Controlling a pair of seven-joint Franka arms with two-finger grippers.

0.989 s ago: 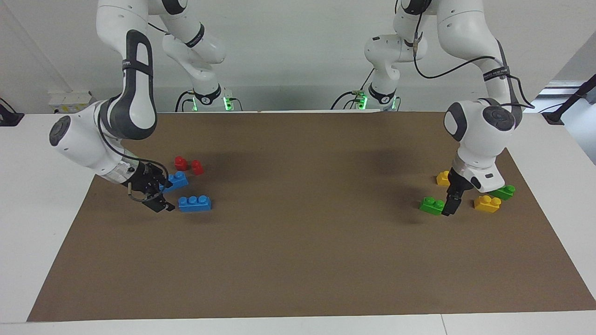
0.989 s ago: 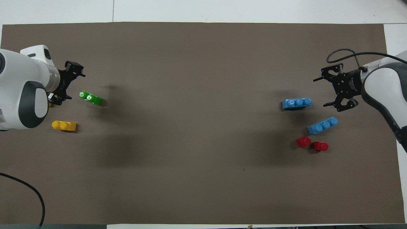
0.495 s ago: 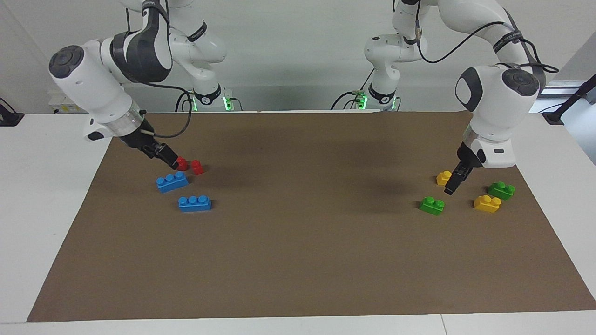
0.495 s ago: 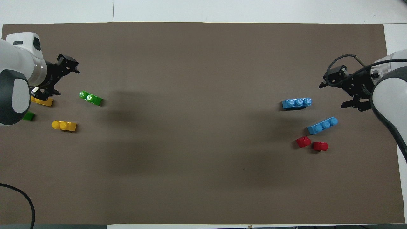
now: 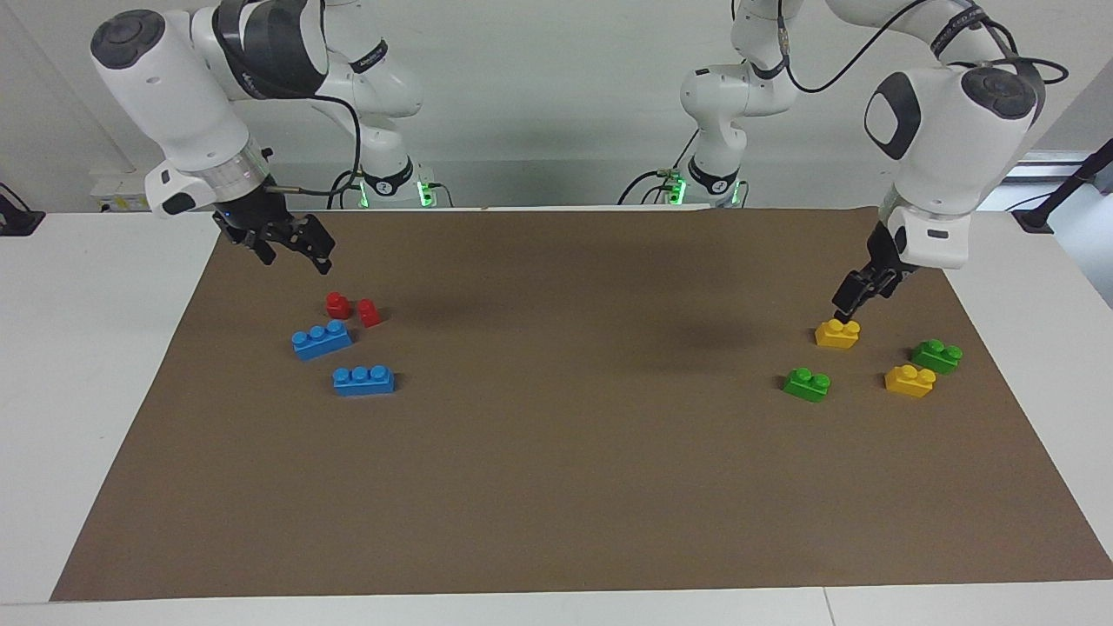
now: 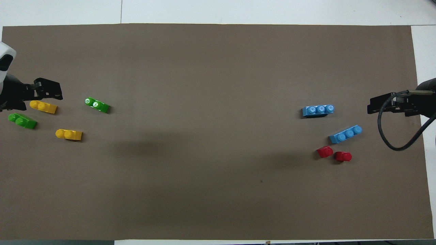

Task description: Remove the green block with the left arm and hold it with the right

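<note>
The bright green block (image 5: 806,383) lies flat on the brown mat toward the left arm's end; it also shows in the overhead view (image 6: 97,104). Nothing touches it. My left gripper (image 5: 849,307) is open and empty, raised high over the mat; a yellow brick (image 5: 837,333) lies nearer to the robots than the green block. My right gripper (image 5: 291,254), with the wire loop, is open and empty. It hangs in the air over the mat at the right arm's end, near two red pieces (image 5: 352,309).
A darker green brick (image 5: 936,355) and a second yellow brick (image 5: 909,380) lie close to the green block, toward the left arm's end. Two blue three-stud bricks (image 5: 322,339) (image 5: 363,380) lie near the red pieces. The brown mat (image 5: 556,452) covers the table.
Both grippers rose and drew back toward the robots. The left one left the green block's side and is high over the mat; the right one left the blue bricks. No brick moved.
</note>
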